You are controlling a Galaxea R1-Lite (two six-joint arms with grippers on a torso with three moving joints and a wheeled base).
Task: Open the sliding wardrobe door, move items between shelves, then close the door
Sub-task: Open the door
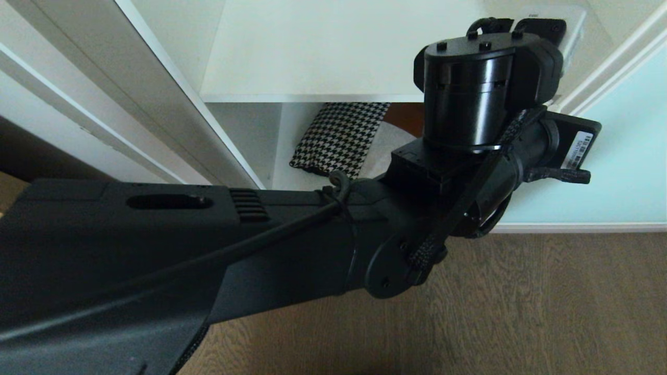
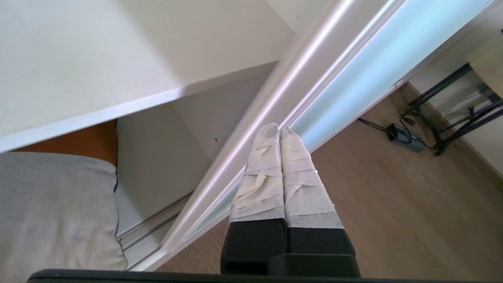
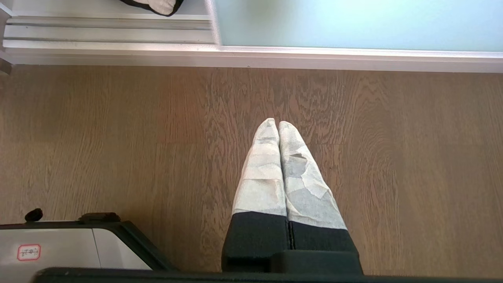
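The sliding wardrobe door (image 1: 625, 156), frosted aqua glass in a pale frame, stands slid to the right, leaving the shelves exposed. A white shelf (image 1: 312, 52) spans the opening. Under it the cushion (image 1: 338, 138) lies on a lower shelf, houndstooth half to the left. My left arm (image 1: 484, 104) reaches across to the door's edge. In the left wrist view my left gripper (image 2: 279, 129) is shut and empty, its taped tips right at the door's frame (image 2: 271, 106); I cannot tell if they touch. The cushion (image 2: 51, 204) lies off to the side. My right gripper (image 3: 278, 124) hangs shut above the floor.
Wood-grain floor (image 1: 521, 312) runs in front of the wardrobe. The door's bottom track (image 3: 110, 27) lies along the opening. A power brick with cables (image 2: 404, 135) and black table legs (image 2: 452, 118) stand on the floor beyond the door. My base (image 3: 59, 243) is beside the right gripper.
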